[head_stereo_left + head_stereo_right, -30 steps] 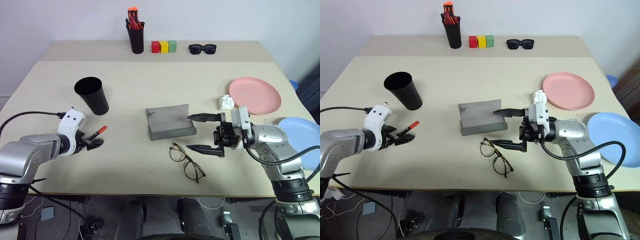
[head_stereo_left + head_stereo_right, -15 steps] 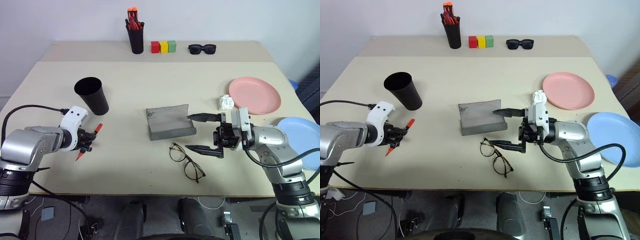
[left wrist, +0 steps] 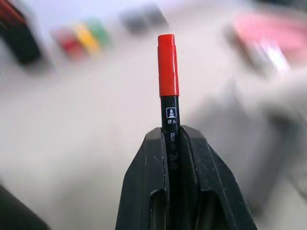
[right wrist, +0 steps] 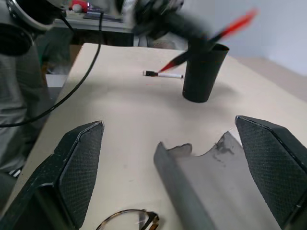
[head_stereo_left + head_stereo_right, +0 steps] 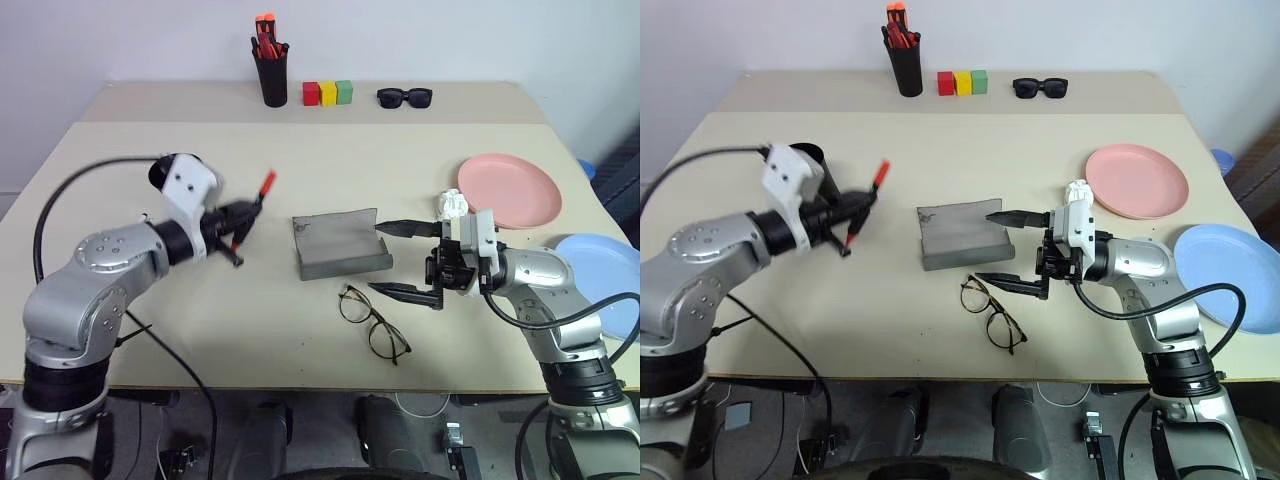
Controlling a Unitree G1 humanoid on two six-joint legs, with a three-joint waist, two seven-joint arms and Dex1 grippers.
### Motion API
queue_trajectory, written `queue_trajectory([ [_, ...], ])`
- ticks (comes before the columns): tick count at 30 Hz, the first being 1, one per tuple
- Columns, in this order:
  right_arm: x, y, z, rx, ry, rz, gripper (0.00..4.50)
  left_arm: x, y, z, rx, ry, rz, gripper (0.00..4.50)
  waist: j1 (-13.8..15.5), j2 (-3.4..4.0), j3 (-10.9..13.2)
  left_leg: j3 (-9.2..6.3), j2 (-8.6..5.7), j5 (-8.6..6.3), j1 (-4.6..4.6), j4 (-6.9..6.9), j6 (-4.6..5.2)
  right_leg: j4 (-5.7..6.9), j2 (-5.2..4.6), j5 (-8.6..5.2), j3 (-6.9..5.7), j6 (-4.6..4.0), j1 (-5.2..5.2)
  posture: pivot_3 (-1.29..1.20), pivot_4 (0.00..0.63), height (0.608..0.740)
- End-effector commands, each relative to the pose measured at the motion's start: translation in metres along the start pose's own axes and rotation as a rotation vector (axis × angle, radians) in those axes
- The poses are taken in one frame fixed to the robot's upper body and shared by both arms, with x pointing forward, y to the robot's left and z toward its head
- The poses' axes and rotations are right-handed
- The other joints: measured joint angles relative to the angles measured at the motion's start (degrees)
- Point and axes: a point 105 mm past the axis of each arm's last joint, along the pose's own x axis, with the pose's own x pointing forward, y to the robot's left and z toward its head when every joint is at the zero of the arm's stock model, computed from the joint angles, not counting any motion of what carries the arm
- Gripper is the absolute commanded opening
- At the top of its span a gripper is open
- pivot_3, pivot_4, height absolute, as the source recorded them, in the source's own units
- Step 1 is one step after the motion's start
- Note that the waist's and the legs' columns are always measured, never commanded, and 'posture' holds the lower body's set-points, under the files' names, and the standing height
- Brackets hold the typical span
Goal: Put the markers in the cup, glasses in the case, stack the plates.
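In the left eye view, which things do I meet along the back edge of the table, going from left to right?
Pen holder → red block → yellow block → green block → sunglasses.

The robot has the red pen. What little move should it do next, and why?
Probably swing the left tool back over the cup and tip the marker down. It is gripped and lifted, but sits beside the cup, toward the case.
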Motion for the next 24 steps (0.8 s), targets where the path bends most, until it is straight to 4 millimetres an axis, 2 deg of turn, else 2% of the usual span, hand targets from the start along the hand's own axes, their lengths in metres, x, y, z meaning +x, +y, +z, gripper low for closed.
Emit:
queue_trajectory([
  [1, 0.006, -0.007, 0.010, -0.044, -0.044, -0.013, 4.50, -0.002, 0.041, 0.031, 0.073, -0.196, 0.272, 0.09, 0.0, 0.01, 0.0, 0.00, 0.00, 0.00, 0.00, 0.01, 0.00, 0.00, 0.00, 0.00, 0.00, 0.01, 0.00, 0.00, 0.150, 0.740],
  [6, 0.017, -0.016, 0.016, -0.055, -0.105, -0.040, 4.50, 0.004, 0.077, 0.045, 0.134, -0.309, 0.541, 0.09, 0.2, 0.00, 0.0, 0.00, -0.02, 0.00, -0.06, 0.14, 0.00, 0.00, 0.00, 0.06, 0.00, 0.08, 0.00, 0.00, 0.150, 0.740],
  [11, 0.024, -0.022, 0.021, -0.067, -0.138, -0.053, 4.50, 0.005, 0.089, 0.038, 0.194, -0.313, 0.637, 0.09, 0.1, 0.00, 0.0, 0.00, -0.06, 0.00, -0.12, 0.24, 0.00, -0.03, -0.01, 0.12, 0.02, 0.20, 0.01, 0.00, 0.150, 0.740],
  [24, 0.031, -0.027, 0.026, -0.064, -0.183, -0.076, 4.50, 0.008, 0.081, 0.014, 0.214, -0.308, 0.659, 0.09, 0.1, 0.00, 0.0, -0.01, -0.05, 0.00, -0.12, 0.26, 0.00, 0.01, 0.00, 0.13, 0.02, 0.20, 0.00, 0.00, 0.150, 0.740],
])
